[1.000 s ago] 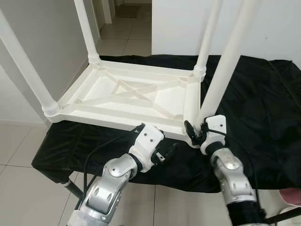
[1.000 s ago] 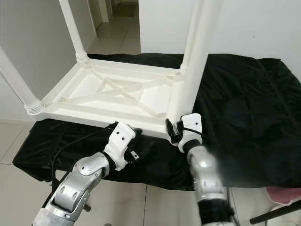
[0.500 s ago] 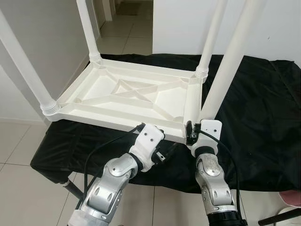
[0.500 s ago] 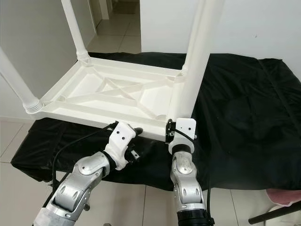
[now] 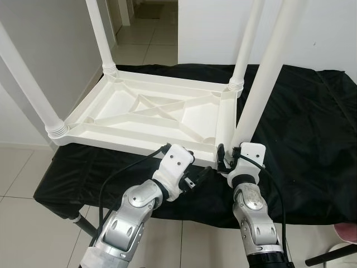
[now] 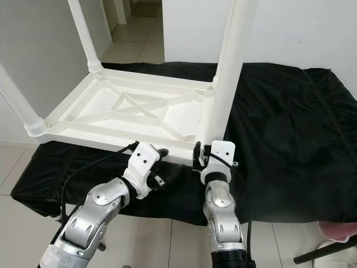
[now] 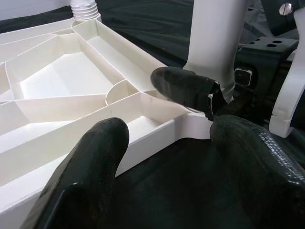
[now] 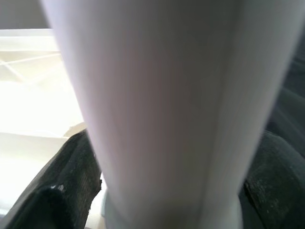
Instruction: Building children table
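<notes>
A white plastic children's table (image 5: 150,114) lies upside down on a black cloth (image 5: 301,128), with its legs pointing up. My right gripper (image 5: 227,162) is at the base of the near right leg (image 5: 262,72), at the table's front right corner. In the right wrist view the leg (image 8: 157,109) sits between the two fingers (image 8: 62,191), which close on it. My left gripper (image 5: 198,177) is open just in front of the table's front rim, left of that corner. In the left wrist view its fingers (image 7: 90,162) stand wide apart with nothing between them.
The cloth covers a low platform whose front edge is near my arms. Tiled floor (image 5: 22,167) lies to the left and in front. A white wall stands behind, and a corridor (image 5: 145,22) opens at the back left. A black bar (image 5: 329,255) lies at the bottom right.
My right forearm has swung in from the right to stand straight in front of the corner, and the wrist has turned, while the gripper stayed at the leg's base. The left gripper barely moved.
</notes>
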Controlling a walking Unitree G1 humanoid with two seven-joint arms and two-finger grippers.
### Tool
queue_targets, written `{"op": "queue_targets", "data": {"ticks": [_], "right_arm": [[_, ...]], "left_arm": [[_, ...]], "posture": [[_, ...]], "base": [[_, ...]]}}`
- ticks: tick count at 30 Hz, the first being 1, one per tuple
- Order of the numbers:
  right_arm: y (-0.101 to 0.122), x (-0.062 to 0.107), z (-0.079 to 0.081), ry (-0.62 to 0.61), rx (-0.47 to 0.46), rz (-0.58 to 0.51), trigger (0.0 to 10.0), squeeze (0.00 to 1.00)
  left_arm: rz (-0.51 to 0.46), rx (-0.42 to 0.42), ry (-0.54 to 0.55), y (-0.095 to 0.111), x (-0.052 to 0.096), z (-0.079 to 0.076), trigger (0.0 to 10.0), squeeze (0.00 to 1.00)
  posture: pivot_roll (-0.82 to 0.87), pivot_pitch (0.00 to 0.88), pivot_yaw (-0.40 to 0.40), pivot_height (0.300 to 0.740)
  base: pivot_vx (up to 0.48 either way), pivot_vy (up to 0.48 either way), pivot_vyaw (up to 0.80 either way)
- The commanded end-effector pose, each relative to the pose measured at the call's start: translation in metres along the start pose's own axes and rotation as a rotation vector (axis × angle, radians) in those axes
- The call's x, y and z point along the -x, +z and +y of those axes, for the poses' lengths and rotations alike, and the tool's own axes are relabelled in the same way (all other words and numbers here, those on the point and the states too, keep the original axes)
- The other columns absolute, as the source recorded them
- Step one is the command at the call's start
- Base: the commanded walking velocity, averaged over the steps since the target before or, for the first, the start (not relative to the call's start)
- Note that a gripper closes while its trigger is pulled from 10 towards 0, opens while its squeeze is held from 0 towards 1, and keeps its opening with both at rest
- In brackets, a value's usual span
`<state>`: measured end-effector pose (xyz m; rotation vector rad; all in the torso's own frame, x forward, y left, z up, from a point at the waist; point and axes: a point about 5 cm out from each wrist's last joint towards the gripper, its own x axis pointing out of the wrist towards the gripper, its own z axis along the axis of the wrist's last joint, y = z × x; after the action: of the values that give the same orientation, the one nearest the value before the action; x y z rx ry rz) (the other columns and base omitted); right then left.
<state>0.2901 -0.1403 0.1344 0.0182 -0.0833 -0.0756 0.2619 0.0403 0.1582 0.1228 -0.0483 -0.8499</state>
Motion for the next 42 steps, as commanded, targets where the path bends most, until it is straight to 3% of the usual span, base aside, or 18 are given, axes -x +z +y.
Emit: {"op": "queue_targets", "data": {"ticks": [1,11,12,17,28,29,32,33,34,35,37,38,42], "right_arm": [[0.001,-0.002,0.000,0.022,-0.013,-0.015,10.0,0.00],[0.006,-0.008,-0.008,0.096,-0.025,-0.050,10.0,0.00],[0.013,-0.013,-0.008,0.182,-0.010,-0.076,10.0,0.00],[0.021,-0.020,-0.009,0.315,0.020,-0.102,10.0,0.00],[0.028,-0.026,-0.013,0.526,0.037,-0.103,10.0,0.00],[0.028,-0.026,-0.013,0.541,0.046,-0.100,8.7,0.00],[0.027,-0.027,-0.015,0.558,0.061,-0.095,8.7,0.00],[0.026,-0.027,-0.018,0.569,0.074,-0.087,4.2,0.00],[0.024,-0.028,-0.020,0.577,0.082,-0.081,4.2,0.00],[0.023,-0.028,-0.023,0.588,0.092,-0.072,0.9,0.00],[0.022,-0.028,-0.024,0.594,0.094,-0.069,0.9,0.00],[0.021,-0.028,-0.027,0.595,0.095,-0.062,0.0,0.00],[0.019,-0.028,-0.031,0.595,0.092,-0.053,0.0,0.00]], "left_arm": [[0.015,-0.005,0.044,-0.004,0.001,0.003,10.0,0.00],[0.013,-0.002,0.051,-0.003,0.002,0.005,10.0,0.00],[0.010,0.002,0.048,-0.003,0.001,0.005,10.0,0.00],[0.009,-0.001,0.043,-0.003,0.000,0.006,10.0,0.00],[-0.005,0.002,0.045,0.000,-0.005,0.005,10.0,0.00],[-0.004,0.001,0.043,-0.001,-0.005,0.005,10.0,0.00],[-0.003,0.000,0.041,-0.001,-0.005,0.005,10.0,0.00],[-0.003,-0.001,0.042,-0.001,-0.005,0.005,10.0,0.00],[-0.003,-0.001,0.043,-0.001,-0.005,0.006,10.0,0.00],[-0.003,-0.002,0.045,-0.001,-0.005,0.007,10.0,0.00],[-0.004,-0.003,0.045,-0.001,-0.005,0.007,10.0,0.00],[-0.004,-0.005,0.045,-0.001,-0.005,0.007,10.0,0.00],[-0.004,-0.007,0.044,-0.001,-0.004,0.007,10.0,0.00]], "posture": [[-0.02,0.047,0.052,0.740],[-0.02,0.054,0.050,0.740],[-0.03,0.057,0.052,0.740],[-0.04,0.056,0.053,0.740],[-0.05,0.057,0.054,0.740],[-0.05,0.058,0.053,0.740],[-0.05,0.058,0.053,0.740],[-0.04,0.056,0.054,0.740],[-0.04,0.056,0.054,0.740],[-0.04,0.055,0.054,0.740],[-0.04,0.055,0.054,0.740],[-0.04,0.051,0.053,0.740],[-0.04,0.048,0.054,0.740]], "base": [[0.000,0.000,0.00],[0.000,0.000,0.00],[0.000,0.000,0.00],[0.000,0.000,0.00],[0.000,0.000,0.00],[0.000,0.000,0.00],[0.000,0.000,0.00],[0.000,0.000,0.00],[0.000,0.000,0.00],[0.000,0.000,0.00],[0.000,0.000,0.00],[0.000,0.000,0.00],[0.000,0.000,0.00]]}}
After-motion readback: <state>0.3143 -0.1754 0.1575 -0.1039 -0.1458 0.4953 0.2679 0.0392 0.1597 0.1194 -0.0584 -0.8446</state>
